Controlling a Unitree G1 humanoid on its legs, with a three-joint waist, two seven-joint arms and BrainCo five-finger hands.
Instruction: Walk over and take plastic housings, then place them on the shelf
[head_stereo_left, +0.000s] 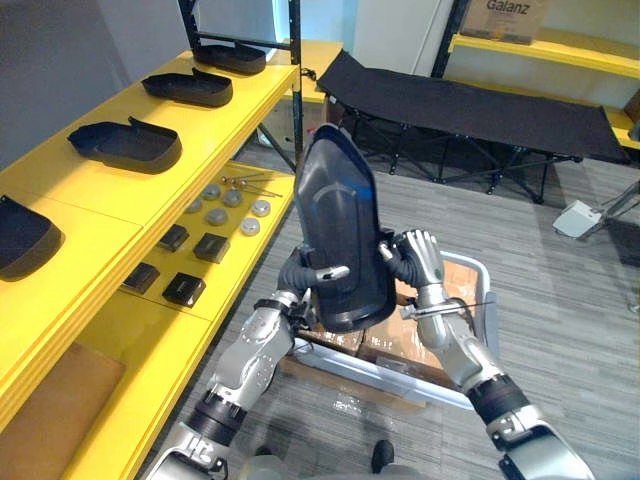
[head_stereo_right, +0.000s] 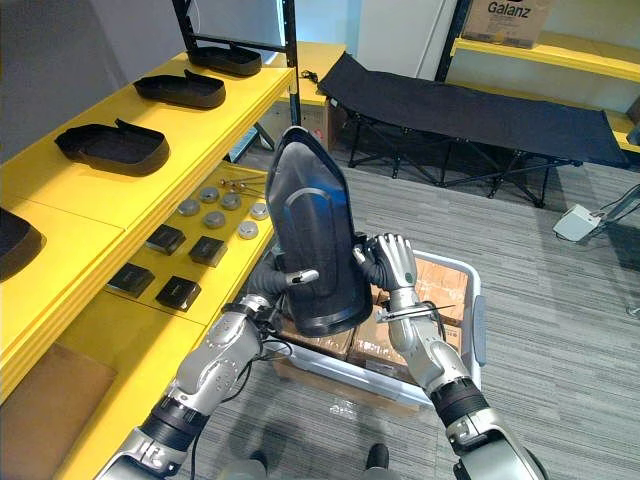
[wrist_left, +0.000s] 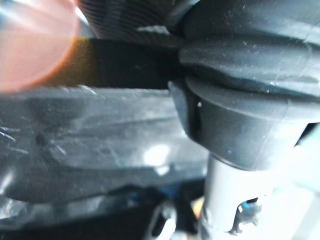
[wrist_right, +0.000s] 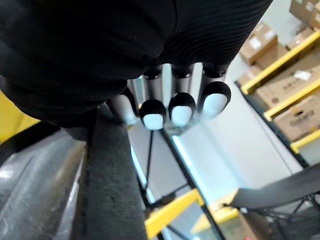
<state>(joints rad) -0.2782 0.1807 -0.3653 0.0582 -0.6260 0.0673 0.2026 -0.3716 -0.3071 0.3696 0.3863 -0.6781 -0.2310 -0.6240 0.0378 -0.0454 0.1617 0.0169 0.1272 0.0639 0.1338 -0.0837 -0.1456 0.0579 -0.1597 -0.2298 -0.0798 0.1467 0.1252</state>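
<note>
A large black plastic housing (head_stereo_left: 340, 230) stands upright in front of me, held between both hands above a grey bin. My left hand (head_stereo_left: 297, 275) grips its lower left side, thumb laid across the front face. My right hand (head_stereo_left: 418, 262) clamps the right edge, its fingers (wrist_right: 180, 107) stretched out straight beside the housing (wrist_right: 45, 190). The yellow shelf (head_stereo_left: 150, 190) runs along my left. On its top board lie several matching black housings (head_stereo_left: 128, 145), one at the near end (head_stereo_left: 25, 238).
The lower shelf board carries small black boxes (head_stereo_left: 184, 288) and grey round discs (head_stereo_left: 232, 207). The grey bin (head_stereo_left: 480, 300) below my hands holds cardboard boxes (head_stereo_left: 420, 345). A black folding cot (head_stereo_left: 470, 105) stands at the back. More yellow racking (head_stereo_left: 550, 45) is beyond it.
</note>
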